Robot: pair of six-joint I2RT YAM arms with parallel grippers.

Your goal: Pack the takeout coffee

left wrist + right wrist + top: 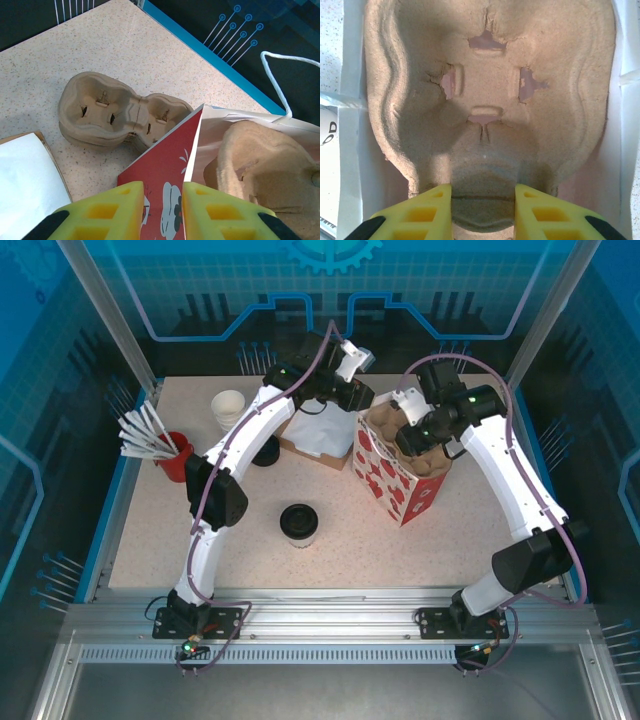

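Note:
The takeout coffee (pixel 299 524), a pale cup with a black lid, stands upright at the table's front centre, apart from both arms. A red printed paper bag (pixel 395 480) stands open to its right. My left gripper (pixel 358 400) (pixel 164 192) is open at the bag's (pixel 170 165) upper left corner, its yellow fingers either side of the red wall near the rim. My right gripper (pixel 407 438) (pixel 483 192) is part shut over the bag's mouth. Below it, a brown pulp cup carrier (pixel 485 100) lies inside the bag, its near hump between the fingers.
A second pulp carrier (pixel 115 112) lies on the table behind the bag. White napkins in a brown tray (pixel 318 438), a stack of white cups (pixel 228 408), loose black lids (pixel 266 452) and a red cup of stirrers (pixel 172 455) stand at back left. The bag's string handle (pixel 280 75) sticks up.

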